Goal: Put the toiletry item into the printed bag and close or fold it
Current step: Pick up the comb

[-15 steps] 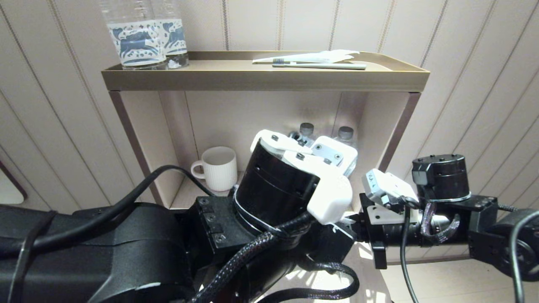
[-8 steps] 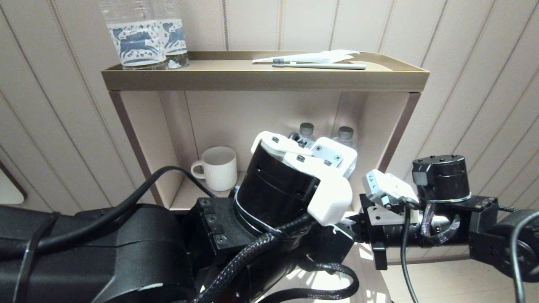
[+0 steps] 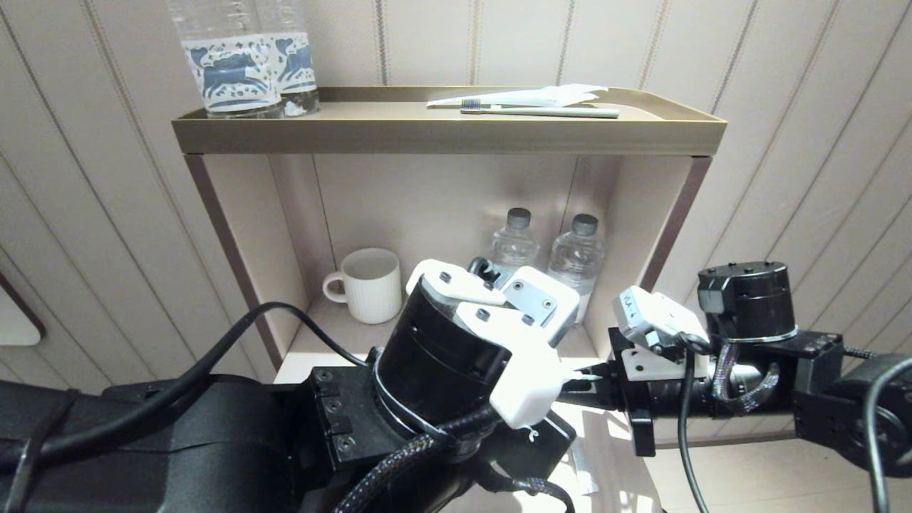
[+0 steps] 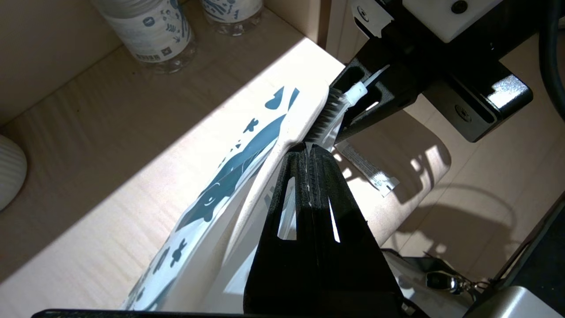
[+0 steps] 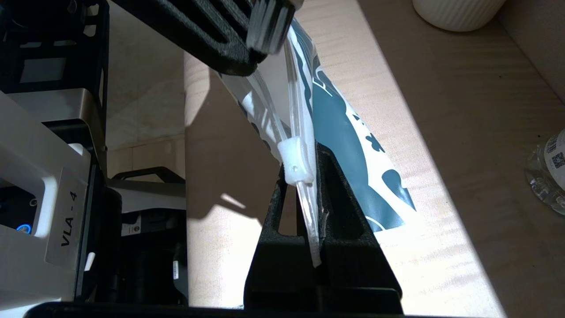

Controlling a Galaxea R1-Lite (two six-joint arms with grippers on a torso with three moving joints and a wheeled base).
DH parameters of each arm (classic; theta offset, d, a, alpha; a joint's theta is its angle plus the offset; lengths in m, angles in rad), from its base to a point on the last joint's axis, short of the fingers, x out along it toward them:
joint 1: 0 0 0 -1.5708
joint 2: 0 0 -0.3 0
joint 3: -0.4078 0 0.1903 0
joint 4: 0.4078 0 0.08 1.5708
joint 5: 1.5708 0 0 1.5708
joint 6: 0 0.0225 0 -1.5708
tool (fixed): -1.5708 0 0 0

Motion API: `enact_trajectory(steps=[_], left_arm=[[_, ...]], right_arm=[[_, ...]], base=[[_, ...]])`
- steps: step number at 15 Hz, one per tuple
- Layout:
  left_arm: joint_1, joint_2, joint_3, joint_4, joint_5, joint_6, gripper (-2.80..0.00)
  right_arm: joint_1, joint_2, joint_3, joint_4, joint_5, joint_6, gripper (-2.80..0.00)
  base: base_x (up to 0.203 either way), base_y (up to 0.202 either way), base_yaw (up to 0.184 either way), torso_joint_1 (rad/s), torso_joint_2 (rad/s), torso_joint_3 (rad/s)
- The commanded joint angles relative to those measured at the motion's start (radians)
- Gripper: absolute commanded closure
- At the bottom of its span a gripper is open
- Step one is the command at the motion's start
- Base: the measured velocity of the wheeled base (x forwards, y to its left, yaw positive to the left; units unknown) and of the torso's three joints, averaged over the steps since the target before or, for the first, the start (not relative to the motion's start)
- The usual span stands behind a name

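Lower now than a second ago, the left arm's wrist has dropped in the head view, uncovering the two clear capped water bottles at the back of the shelf behind it; the right arm has kept still.

The left claw is clenched on the upper edge of the printed bag, a flat translucent white pouch with blue-teal leaf shapes, which hangs slanting down from its tips toward the sunlit wood. Just beyond those tips the long white toothbrush shows its dark bristled head, while the end of the bag's mouth is pinched by its white slider in the right claw, which is also clamped shut. Holding the two ends of the opening apart looks meant to keep the pouch taut and its mouth off the shelf while the brush goes in or the top is folded; I cannot tell how far the handle sits inside.

Both arms reach forward at shelf height, the claws nose to nose and nearly touching. A white ribbed mug stands well off beyond the left claw.
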Motion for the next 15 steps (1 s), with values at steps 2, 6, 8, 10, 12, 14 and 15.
enact_trajectory(steps=[2, 6, 8, 10, 12, 14, 15], left_arm=[[0.0, -0.018, -0.016, -0.001, 0.003, 0.002, 0.0], [-0.002, -0.026, -0.054, 0.0, 0.003, 0.003, 0.0], [-0.002, -0.012, -0.084, 0.002, -0.001, 0.003, 0.0], [-0.019, 0.018, -0.102, -0.001, -0.004, 0.001, 0.0], [-0.03, 0.048, -0.129, -0.001, -0.009, 0.0, 0.0], [-0.031, 0.061, -0.138, -0.001, -0.027, 0.0, 0.0], [-0.032, 0.061, -0.137, -0.001, -0.027, 0.0, 0.0]], right_arm=[[0.0, 0.002, 0.0, -0.004, 0.005, -0.003, 0.0], [0.0, 0.002, 0.0, -0.004, 0.005, -0.003, 0.0], [0.0, 0.003, 0.0, -0.004, 0.005, -0.003, 0.0], [0.0, 0.004, -0.002, -0.004, 0.005, -0.003, 0.0], [0.0, 0.004, -0.002, -0.004, 0.003, -0.003, 0.0], [0.0, 0.005, -0.002, -0.004, 0.003, -0.003, 0.0], [0.0, 0.005, -0.002, -0.004, 0.003, -0.003, 0.0]], base=[[0.0, 0.0, 0.0, 0.0, 0.0, 0.0], [0.0, 0.0, 0.0, 0.0, 0.0, 0.0], [0.0, 0.0, 0.0, 0.0, 0.0, 0.0], [0.0, 0.0, 0.0, 0.0, 0.0, 0.0], [0.0, 0.0, 0.0, 0.0, 0.0, 0.0], [0.0, 0.0, 0.0, 0.0, 0.0, 0.0], [0.0, 0.0, 0.0, 0.0, 0.0, 0.0]])
